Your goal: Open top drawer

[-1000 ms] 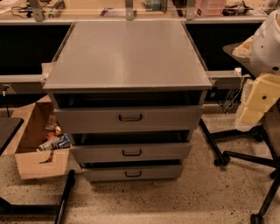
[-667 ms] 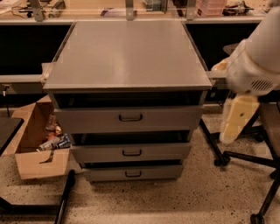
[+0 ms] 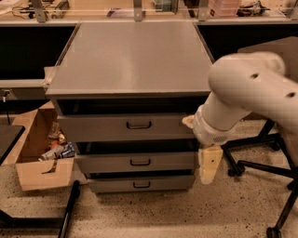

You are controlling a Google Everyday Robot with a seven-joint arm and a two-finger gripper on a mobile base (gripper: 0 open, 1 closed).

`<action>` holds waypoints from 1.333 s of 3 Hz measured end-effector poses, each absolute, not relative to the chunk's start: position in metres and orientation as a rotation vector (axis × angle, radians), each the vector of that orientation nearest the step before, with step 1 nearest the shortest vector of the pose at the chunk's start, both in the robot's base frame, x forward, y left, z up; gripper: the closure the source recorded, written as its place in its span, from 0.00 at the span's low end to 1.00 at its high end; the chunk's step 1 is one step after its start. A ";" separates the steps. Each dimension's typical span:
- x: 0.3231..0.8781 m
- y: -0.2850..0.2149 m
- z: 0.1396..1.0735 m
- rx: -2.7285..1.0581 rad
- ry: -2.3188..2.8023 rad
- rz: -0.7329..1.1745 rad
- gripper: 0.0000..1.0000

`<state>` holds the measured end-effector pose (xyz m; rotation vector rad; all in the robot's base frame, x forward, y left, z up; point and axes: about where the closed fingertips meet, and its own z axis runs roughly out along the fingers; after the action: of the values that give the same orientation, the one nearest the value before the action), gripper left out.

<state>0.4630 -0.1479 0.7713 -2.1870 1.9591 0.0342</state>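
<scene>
The grey metal cabinet [image 3: 130, 60] stands in the middle of the camera view with three drawer fronts stacked under its flat top. The top drawer [image 3: 93, 128] is the widest and tallest front, with a small dark wire pull [image 3: 138, 125] at its centre and a dark gap above it. It looks pushed in. My white arm [image 3: 251, 88] reaches in from the right. My gripper [image 3: 208, 162] hangs in front of the right end of the drawers, to the right of the pull and lower, and apart from it.
An open cardboard box [image 3: 39, 172] with small items stands on the floor left of the cabinet. A black chair base [image 3: 260, 158] stands at the right. A black stand leg [image 3: 70, 209] lies at the lower left. A cluttered bench [image 3: 139, 9] runs along the back.
My arm has swung left and down. The gripper has moved from beside the cabinet's right side to in front of the right end of the drawers. The drawers have not moved.
</scene>
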 end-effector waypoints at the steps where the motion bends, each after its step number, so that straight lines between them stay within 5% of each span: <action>1: 0.469 -0.136 0.698 -2.217 1.954 0.213 0.00; 4: 0.478 -0.134 0.680 -2.266 1.924 0.225 0.00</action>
<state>0.4777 -0.1339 0.6804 -2.2661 1.9236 0.2248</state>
